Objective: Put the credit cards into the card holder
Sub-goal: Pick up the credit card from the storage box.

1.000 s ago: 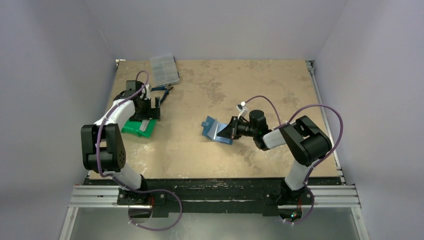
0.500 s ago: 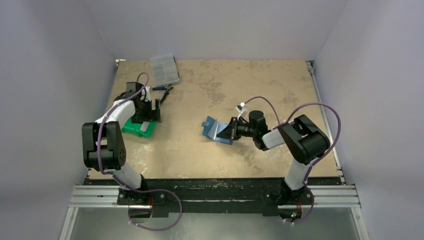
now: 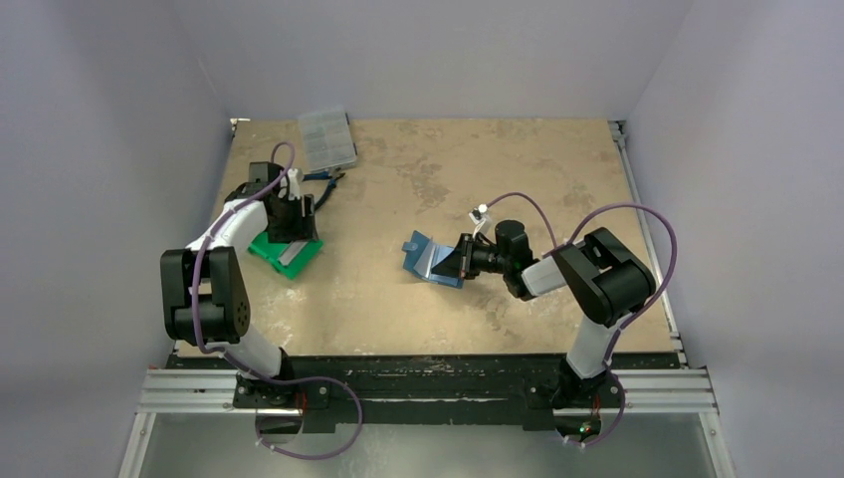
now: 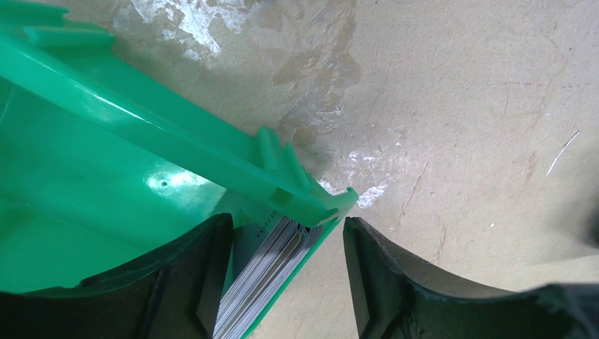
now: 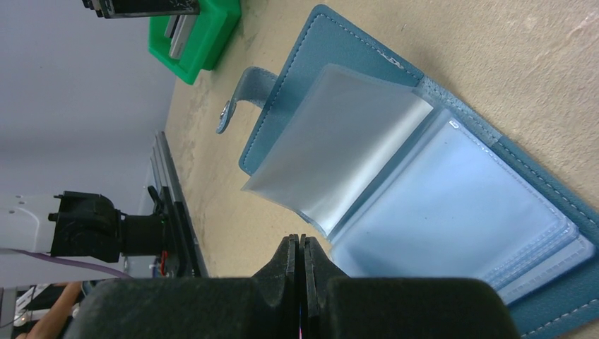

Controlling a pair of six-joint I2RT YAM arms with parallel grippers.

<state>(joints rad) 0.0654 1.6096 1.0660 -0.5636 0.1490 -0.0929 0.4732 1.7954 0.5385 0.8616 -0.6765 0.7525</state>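
I see credit cards [image 4: 265, 279]: pale grey stack, leaning in green tray [image 4: 106, 176] corner. Card holder [image 5: 452, 212]: teal, open flat on table [image 3: 448, 329], clear pockets up, one leaf raised.

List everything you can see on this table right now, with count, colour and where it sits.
table: one, tan, under everything
tray: one, green, left side
credit cards: a stack, count unclear, pale grey, in the tray's corner
card holder: one, teal-blue, centre, lying open with clear pockets up
compartment box: one, clear, far left corner
small tool: one, blue-handled, beside the box, kind unclear
left gripper: one, black, jaws apart astride the cards and tray corner
right gripper: one, black, shut, at the card holder's right side
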